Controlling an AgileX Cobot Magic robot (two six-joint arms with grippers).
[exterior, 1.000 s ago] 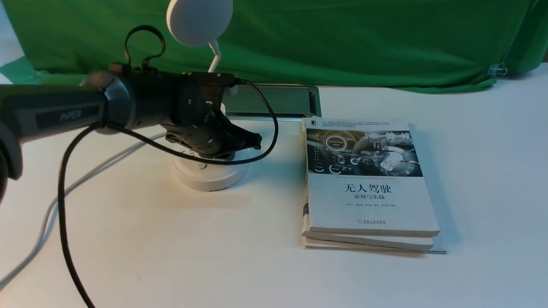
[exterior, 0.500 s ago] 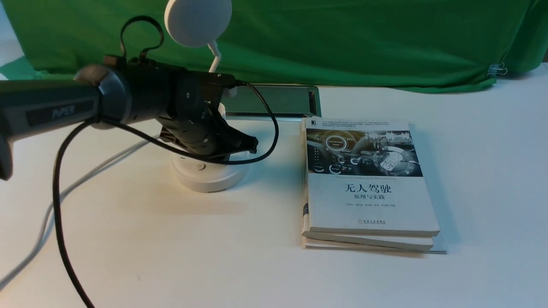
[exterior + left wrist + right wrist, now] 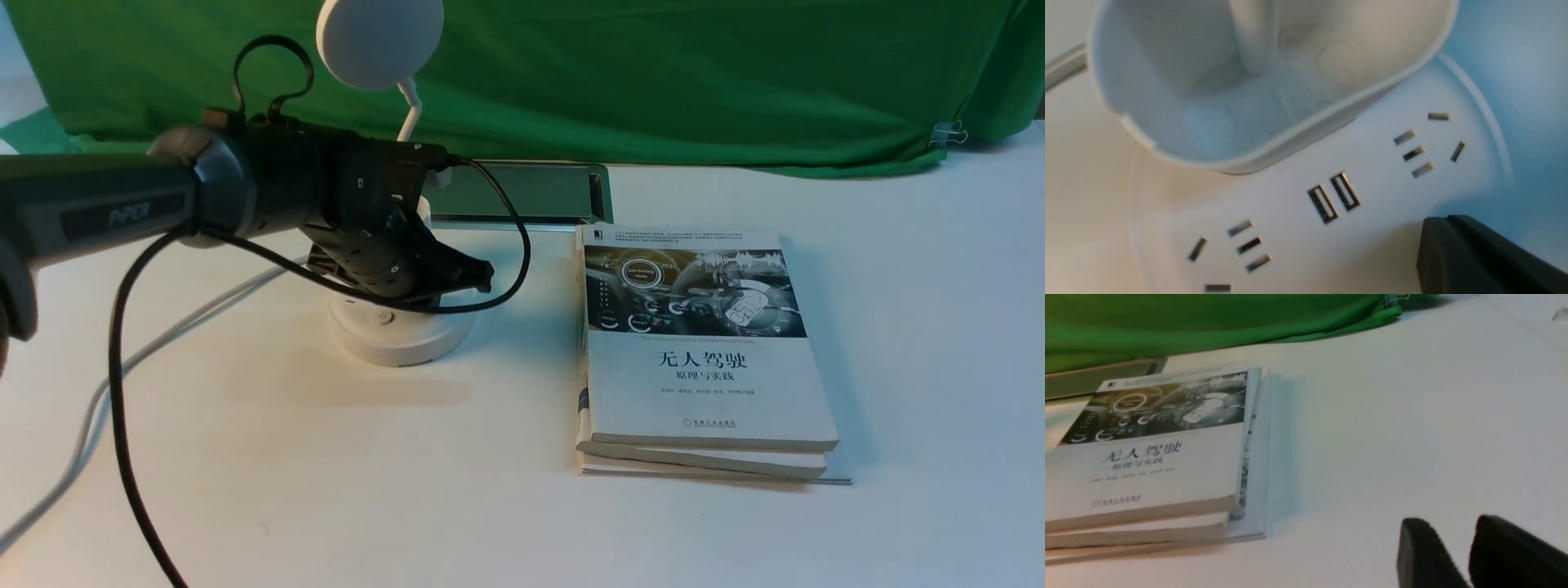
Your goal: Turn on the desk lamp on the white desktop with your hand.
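Hovering over the desk lamp (image 3: 400, 343), the left gripper (image 3: 1447, 222) seemed placed to press a switch on the round base, not to grasp anything. Its fingertips appeared drawn together, with nothing visible between them, which would suit a single poke; contact with the base could not be made out. The lamp stood upright on the white desktop (image 3: 326, 490), left of the stacked books (image 3: 702, 392), its cup-shaped holder (image 3: 1298, 134) behind the USB ports (image 3: 1334, 197). The power button (image 3: 383, 316) lay on the near slope, probably the target; a slanted push might slide the base. The right gripper (image 3: 1453, 524) was slightly open, empty, and well apart from the lamp, presumably parked.

The left arm (image 3: 106, 204) was marked "PIPER". The top book's cover read "无人驾驶", with "原理与实践" beneath and "Self-Driving Mode" inside a printed dial. Its author line was too small to read surely. No brand showed on the lamp.
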